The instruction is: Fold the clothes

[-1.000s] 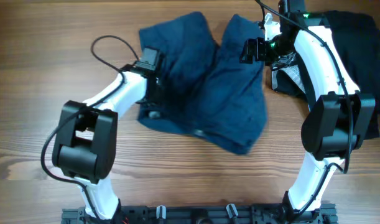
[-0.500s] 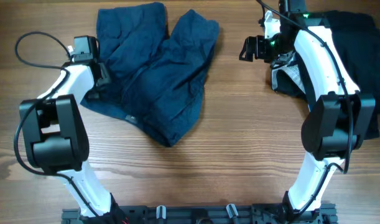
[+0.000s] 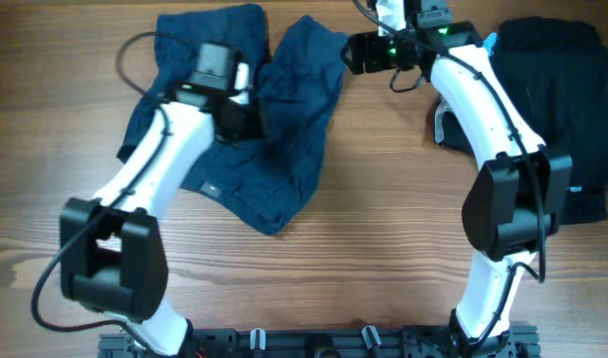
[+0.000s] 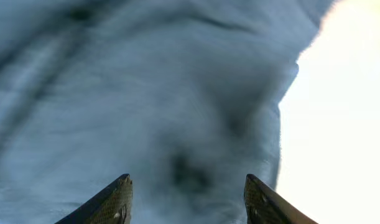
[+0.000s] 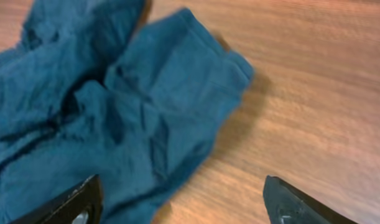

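Since the earlier overhead frame, the left hand (image 3: 250, 117) had travelled from the left edge of the navy-blue shorts (image 3: 274, 174) to a position over their middle. The right hand (image 3: 355, 52) had shifted leftward to a point just beside the hem of the right leg. The shorts themselves lay where they had been.

The shorts were spread on the wooden desk (image 3: 383, 249), left of centre. Both legs pointed to the far edge and the lower part formed a crumpled point toward the near edge.

In the left wrist view, the fingers (image 4: 115, 202) of the left hand (image 4: 186, 202) stood well apart with nothing between them. Blurred shorts cloth (image 4: 146, 93) filled most of that view, and a washed-out bright area occupied the right side. Contact between the fingers and the cloth could not be determined.

In the right wrist view, the right hand (image 5: 183, 208) was also spread wide and held nothing. Below it lay the wrinkled shorts (image 5: 134, 112), with one leg hem ending on bare desk (image 5: 314, 74).

A black garment (image 3: 562, 70) lay at the far right of the desk, well apart from the shorts. A grey piece (image 3: 445, 127) showed just beside it, largely hidden under the right arm.
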You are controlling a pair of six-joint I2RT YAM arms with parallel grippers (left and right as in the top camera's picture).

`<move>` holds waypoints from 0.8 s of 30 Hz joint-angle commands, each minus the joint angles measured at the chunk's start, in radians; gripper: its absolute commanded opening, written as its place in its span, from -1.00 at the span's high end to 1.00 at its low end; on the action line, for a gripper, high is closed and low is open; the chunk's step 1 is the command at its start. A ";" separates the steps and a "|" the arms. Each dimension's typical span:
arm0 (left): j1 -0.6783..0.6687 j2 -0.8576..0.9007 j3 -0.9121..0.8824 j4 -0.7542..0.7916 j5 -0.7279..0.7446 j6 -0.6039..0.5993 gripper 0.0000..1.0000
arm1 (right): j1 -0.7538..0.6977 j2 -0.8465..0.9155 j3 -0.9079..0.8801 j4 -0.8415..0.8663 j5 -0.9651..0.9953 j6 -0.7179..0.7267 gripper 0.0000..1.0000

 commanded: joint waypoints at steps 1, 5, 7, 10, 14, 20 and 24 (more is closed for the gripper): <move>-0.131 0.024 0.001 0.031 0.019 -0.003 -0.12 | -0.002 0.082 0.018 0.036 -0.035 0.111 -0.68; -0.214 0.024 -0.005 0.042 -0.051 -0.003 -0.04 | -0.002 0.166 0.018 0.106 -0.107 0.145 -0.68; -0.237 0.024 -0.023 0.031 -0.058 -0.003 -0.03 | -0.002 0.211 0.018 0.139 -0.154 0.183 -0.68; -0.248 0.031 -0.037 -0.011 -0.063 0.000 -0.03 | 0.003 0.256 0.018 0.177 -0.169 0.205 -0.68; -0.257 0.042 -0.037 -0.075 -0.066 0.020 -0.01 | 0.016 0.281 0.018 0.222 -0.171 0.236 -0.65; -0.317 0.050 -0.039 -0.220 -0.061 -0.012 0.39 | 0.047 0.308 0.018 0.286 -0.178 0.266 -0.39; -0.375 0.050 -0.039 -0.249 -0.062 -0.012 0.45 | 0.052 0.332 0.018 0.290 -0.185 0.275 -0.27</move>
